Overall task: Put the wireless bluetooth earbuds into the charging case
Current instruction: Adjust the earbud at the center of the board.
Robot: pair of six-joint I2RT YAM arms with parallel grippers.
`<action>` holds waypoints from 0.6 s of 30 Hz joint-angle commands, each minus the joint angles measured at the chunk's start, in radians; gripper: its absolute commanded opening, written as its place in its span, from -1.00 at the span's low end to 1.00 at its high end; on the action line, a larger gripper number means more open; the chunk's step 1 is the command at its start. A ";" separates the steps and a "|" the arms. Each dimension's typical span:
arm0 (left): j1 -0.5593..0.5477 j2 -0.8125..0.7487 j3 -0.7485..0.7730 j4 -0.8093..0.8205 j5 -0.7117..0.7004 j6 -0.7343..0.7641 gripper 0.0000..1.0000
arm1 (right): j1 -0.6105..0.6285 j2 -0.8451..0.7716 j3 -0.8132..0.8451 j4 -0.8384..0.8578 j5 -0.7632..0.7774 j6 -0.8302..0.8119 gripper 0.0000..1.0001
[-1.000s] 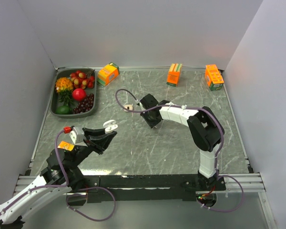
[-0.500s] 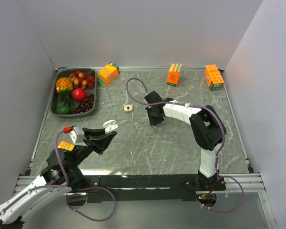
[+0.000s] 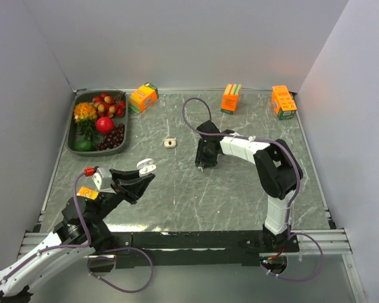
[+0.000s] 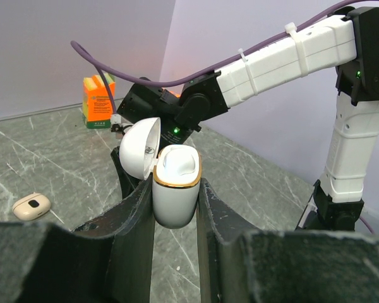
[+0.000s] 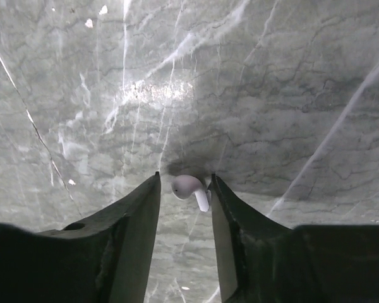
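Observation:
My left gripper (image 3: 141, 175) is shut on a white case with a gold rim (image 4: 175, 189), held upright above the table with its lid (image 4: 141, 148) hinged open; it also shows in the top view (image 3: 146, 166). The small tan charging case (image 3: 170, 142) with a dark spot lies on the table mid-left, also in the left wrist view (image 4: 31, 204). My right gripper (image 3: 201, 163) points down at the table. Its jaws stand open on either side of one white earbud (image 5: 191, 188) lying on the marble, close to the right finger. Other earbuds are out of view.
A dark tray (image 3: 74, 135) of toy fruit sits at the back left. Three orange cartons (image 3: 143, 97) (image 3: 230, 98) (image 3: 283, 102) stand along the back edge. The right arm's purple cable (image 3: 189, 113) loops above the table centre. White walls enclose the table.
My right gripper has turned almost in place and now points down over the earbud. The left arm has not moved.

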 commanded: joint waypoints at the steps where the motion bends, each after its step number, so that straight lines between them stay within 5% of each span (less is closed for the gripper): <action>1: -0.001 -0.004 0.023 0.037 -0.014 -0.013 -0.98 | 0.009 -0.008 0.000 -0.094 0.098 0.022 -0.01; 10: -0.001 0.006 0.023 0.047 -0.009 -0.014 -0.98 | 0.060 -0.059 0.041 -0.124 0.250 -0.265 0.07; 18: 0.000 0.011 0.023 0.048 -0.007 -0.013 -0.98 | 0.109 -0.066 0.010 -0.067 0.210 -0.431 0.08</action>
